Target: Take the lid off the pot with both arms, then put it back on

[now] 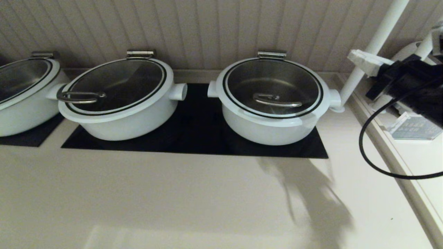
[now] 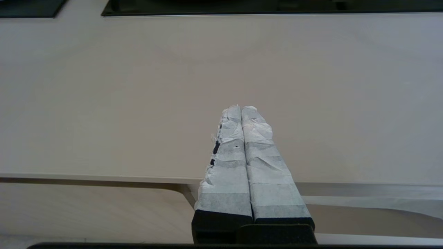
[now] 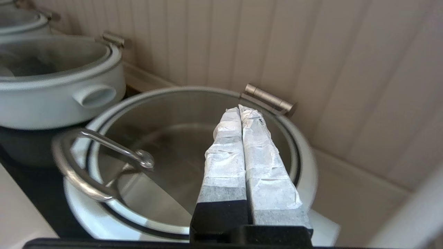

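The pot (image 1: pixel 266 129) is the right-hand one of two on the black mat, white with two stub handles. Its glass lid (image 1: pixel 273 81) lies shut on it, with the curved steel bar handle (image 1: pixel 277 101) near the middle and the hinge bracket (image 1: pixel 271 54) at the back. My right gripper (image 1: pixel 353 55) is shut and empty, in the air to the right of the pot; in the right wrist view its tips (image 3: pixel 239 109) hang above the lid (image 3: pixel 173 145), apart from the handle (image 3: pixel 104 152). My left gripper (image 2: pixel 240 109) is shut and empty over bare beige counter, out of the head view.
A like pot with an oval loop handle (image 1: pixel 121 121) stands left of the task pot, a third pot (image 1: pixel 20 110) at the far left. A white pole (image 1: pixel 373 45) rises right of the pot. A black cable (image 1: pixel 367 152) hangs from the right arm. The panelled wall is close behind.
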You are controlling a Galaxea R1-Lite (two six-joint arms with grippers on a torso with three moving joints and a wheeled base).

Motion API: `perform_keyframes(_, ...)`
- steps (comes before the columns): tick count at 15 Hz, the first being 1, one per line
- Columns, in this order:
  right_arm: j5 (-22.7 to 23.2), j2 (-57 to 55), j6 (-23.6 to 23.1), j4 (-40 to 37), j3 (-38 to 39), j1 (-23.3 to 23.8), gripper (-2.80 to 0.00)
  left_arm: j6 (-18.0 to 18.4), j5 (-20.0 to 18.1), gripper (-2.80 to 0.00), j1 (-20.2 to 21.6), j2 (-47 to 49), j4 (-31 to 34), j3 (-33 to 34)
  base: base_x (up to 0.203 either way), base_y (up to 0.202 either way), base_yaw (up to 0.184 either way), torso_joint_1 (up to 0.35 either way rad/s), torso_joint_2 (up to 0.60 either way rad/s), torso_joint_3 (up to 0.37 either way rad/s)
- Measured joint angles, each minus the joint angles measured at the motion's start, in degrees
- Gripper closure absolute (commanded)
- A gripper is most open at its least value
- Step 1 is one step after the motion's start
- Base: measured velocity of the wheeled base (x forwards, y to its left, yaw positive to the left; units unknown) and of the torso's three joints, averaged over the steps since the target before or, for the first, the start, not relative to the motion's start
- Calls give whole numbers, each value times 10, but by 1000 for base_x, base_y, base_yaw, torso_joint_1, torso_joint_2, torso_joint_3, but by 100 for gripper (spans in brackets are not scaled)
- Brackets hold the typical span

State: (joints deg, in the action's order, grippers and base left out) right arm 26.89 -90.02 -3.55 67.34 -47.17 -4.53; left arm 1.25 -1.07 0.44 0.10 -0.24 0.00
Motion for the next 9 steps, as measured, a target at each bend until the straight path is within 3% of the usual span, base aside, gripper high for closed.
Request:
perform_keyframes(4, -19, 87, -1, -27, 72, 1, 0, -1, 0, 0, 0, 0, 0, 0, 0, 0, 0, 0, 0, 0)
perform_keyframes(9, -151, 216, -4, -145, 161, 7, 0, 0, 0, 0, 0, 0, 0, 0, 0, 0, 0, 0, 0, 0)
